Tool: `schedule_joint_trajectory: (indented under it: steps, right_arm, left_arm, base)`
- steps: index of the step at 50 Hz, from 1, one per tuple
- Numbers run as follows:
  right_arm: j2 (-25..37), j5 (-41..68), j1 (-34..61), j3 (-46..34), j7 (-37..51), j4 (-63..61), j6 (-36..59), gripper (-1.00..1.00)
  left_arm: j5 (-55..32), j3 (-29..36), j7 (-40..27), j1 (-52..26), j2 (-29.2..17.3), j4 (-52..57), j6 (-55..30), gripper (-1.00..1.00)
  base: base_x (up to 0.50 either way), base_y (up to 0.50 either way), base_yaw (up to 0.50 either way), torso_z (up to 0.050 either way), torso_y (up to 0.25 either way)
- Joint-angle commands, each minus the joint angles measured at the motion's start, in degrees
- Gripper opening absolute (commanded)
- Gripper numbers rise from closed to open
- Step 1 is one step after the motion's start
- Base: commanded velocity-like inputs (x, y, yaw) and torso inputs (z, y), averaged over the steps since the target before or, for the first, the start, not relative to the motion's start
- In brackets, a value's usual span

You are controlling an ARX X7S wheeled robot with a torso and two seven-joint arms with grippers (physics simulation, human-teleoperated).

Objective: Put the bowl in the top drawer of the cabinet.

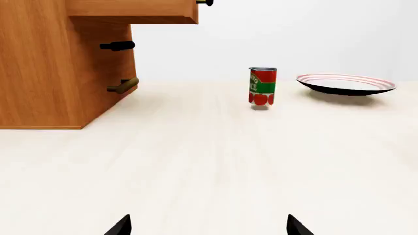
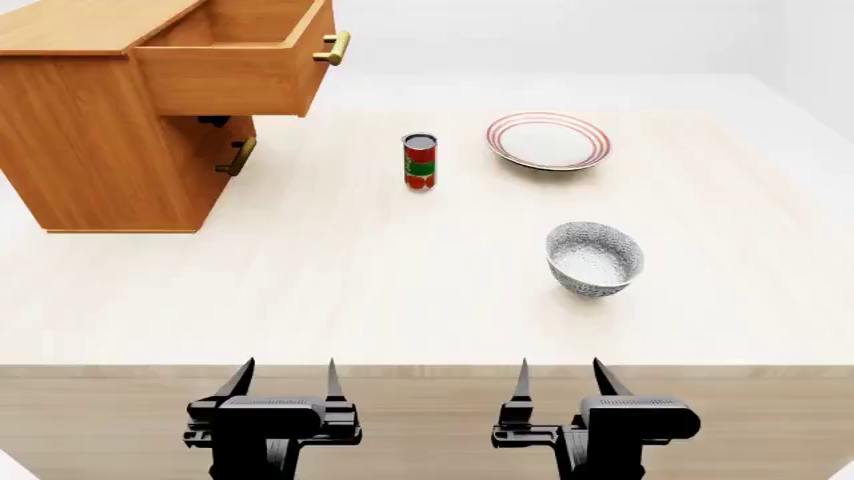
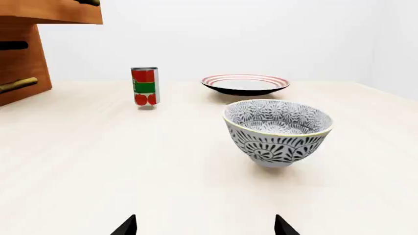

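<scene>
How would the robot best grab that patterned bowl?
Probably by the rim: the bowl stands upright and open, wider than a gripper's spread. The right gripper, open and nearest, could come from above, one finger inside the near wall, one outside.

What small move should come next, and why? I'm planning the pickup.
Probably reach the right hand forward toward the bowl: it sits upright on the table ahead of that open hand, untouched, and the top drawer already stands pulled out.
</scene>
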State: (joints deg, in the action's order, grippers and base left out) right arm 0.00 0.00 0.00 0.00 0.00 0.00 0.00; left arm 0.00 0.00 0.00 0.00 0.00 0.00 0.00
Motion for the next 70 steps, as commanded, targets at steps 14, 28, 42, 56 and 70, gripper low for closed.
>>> schedule_joint_trajectory:
  steps: [14,28,42,56,70]
  right_arm:
    - [2.9,2.7,0.1,-3.6,3.4,-0.1,0.2,1.0]
    - [4.2,4.0,0.1,-4.9,4.8,-0.1,0.3,1.0]
    - [5.0,4.8,0.5,-6.1,5.8,0.1,0.4,1.0]
    - [5.7,5.7,0.9,-7.2,6.9,0.4,0.5,1.0]
    - [6.5,6.6,0.9,-8.0,7.7,0.4,0.2,1.0]
  left_arm:
    - [-2.9,3.4,-3.3,0.2,-2.9,0.1,0.2,1.0]
    - [-4.1,4.8,-4.7,-0.1,-4.1,0.0,0.2,1.0]
    - [-5.0,5.8,-5.7,-0.1,-5.0,0.0,0.3,1.0]
    - [-6.0,6.8,-6.7,-0.4,-5.9,-0.1,0.3,1.0]
    - [-6.9,7.7,-7.5,-0.5,-6.6,-0.1,0.2,1.0]
  base:
    - [0.0,0.02,0.0,0.0,0.0]
    - [0.0,0.35,0.0,0.0,0.0]
    - [0.0,0.37,0.0,0.0,0.0]
    - [0.0,0.37,0.0,0.0,0.0]
    - [0.0,0.37,0.0,0.0,0.0]
